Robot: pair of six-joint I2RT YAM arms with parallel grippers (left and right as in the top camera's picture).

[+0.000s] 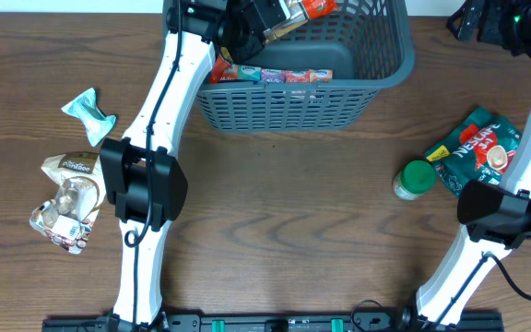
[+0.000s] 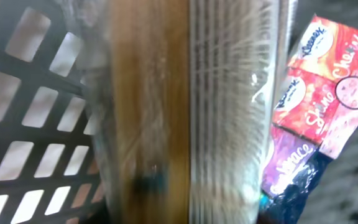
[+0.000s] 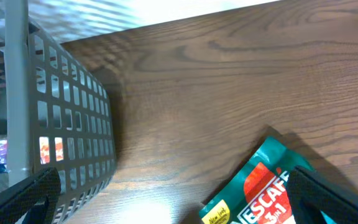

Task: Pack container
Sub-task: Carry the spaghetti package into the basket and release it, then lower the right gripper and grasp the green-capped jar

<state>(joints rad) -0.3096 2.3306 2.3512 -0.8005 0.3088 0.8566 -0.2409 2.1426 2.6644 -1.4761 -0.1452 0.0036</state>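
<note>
Container [image 1: 339,97] holds tissue packs [image 2: 319,112]; my left gripper [image 1: 279,17] hangs inside, a blurred clear packet [image 2: 185,112] hiding its grip, so I cannot tell. Right gripper [image 3: 179,202] gapes over the table [image 3: 229,93].

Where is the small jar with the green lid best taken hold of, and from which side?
From above, I think: close across the round green lid of the jar. It seems to stand upright, and the Nescafé packet lies close on one side.
</note>
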